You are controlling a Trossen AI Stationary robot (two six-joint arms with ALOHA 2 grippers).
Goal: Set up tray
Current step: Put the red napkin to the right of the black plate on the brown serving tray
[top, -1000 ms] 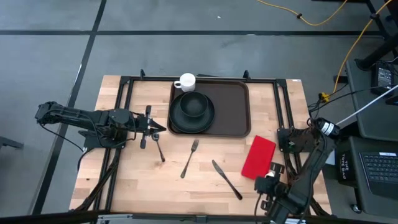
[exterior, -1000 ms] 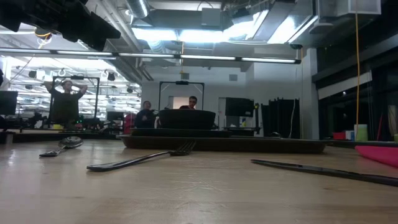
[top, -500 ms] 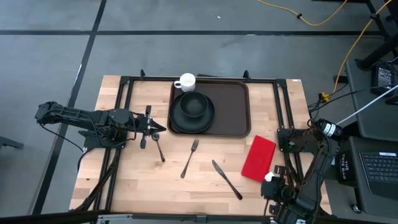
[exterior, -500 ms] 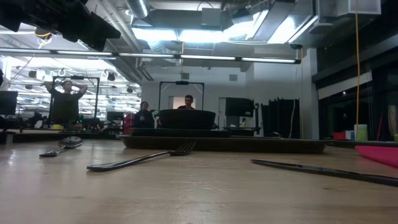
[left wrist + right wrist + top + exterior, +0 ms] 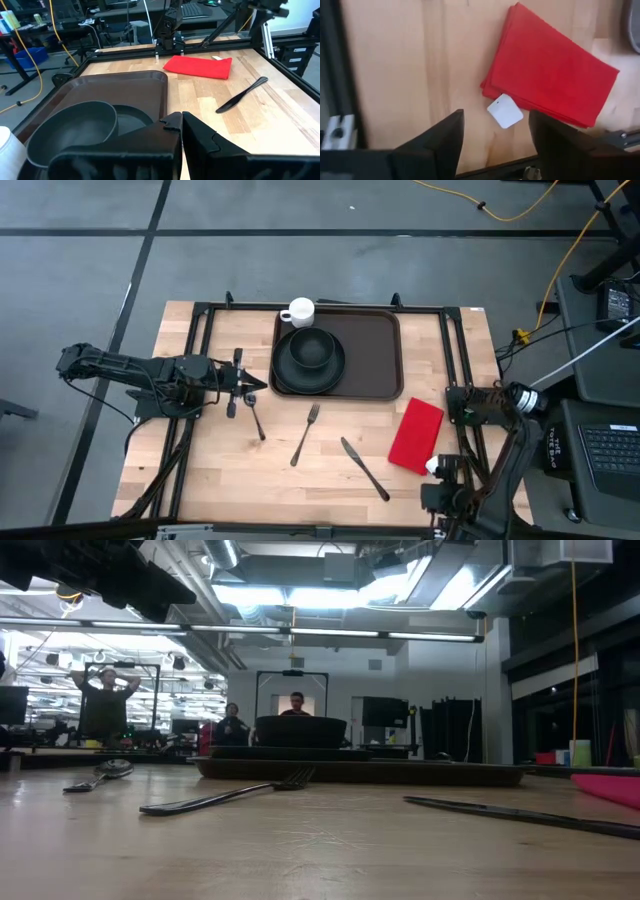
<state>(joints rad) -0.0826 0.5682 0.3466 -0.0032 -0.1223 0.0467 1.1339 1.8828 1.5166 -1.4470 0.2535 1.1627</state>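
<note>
The dark brown tray (image 5: 365, 350) lies at the table's far middle, with a black plate and a black bowl (image 5: 311, 352) on its left part. A white cup (image 5: 298, 311) stands at its far left corner. A spoon (image 5: 256, 420), a fork (image 5: 305, 434), a knife (image 5: 365, 469) and a folded red napkin (image 5: 415, 433) lie on the wood nearer me. My left gripper (image 5: 252, 386) hovers shut, left of the tray. My right gripper (image 5: 495, 135) stands open, pointing down, just off the napkin's (image 5: 550, 82) near right edge, over its white tag (image 5: 505, 111).
Black frame rails (image 5: 455, 350) run along the table's sides and far edge. Bare wood lies between the cutlery and the near edge. The tray's right half (image 5: 135, 82) holds nothing. People stand in the room behind the table, in the low view.
My right gripper has moved a little toward the table's near edge and sunk, drawing off the napkin's near right side; the white tag now shows there. The napkin, cutlery and tray have stayed where they were.
</note>
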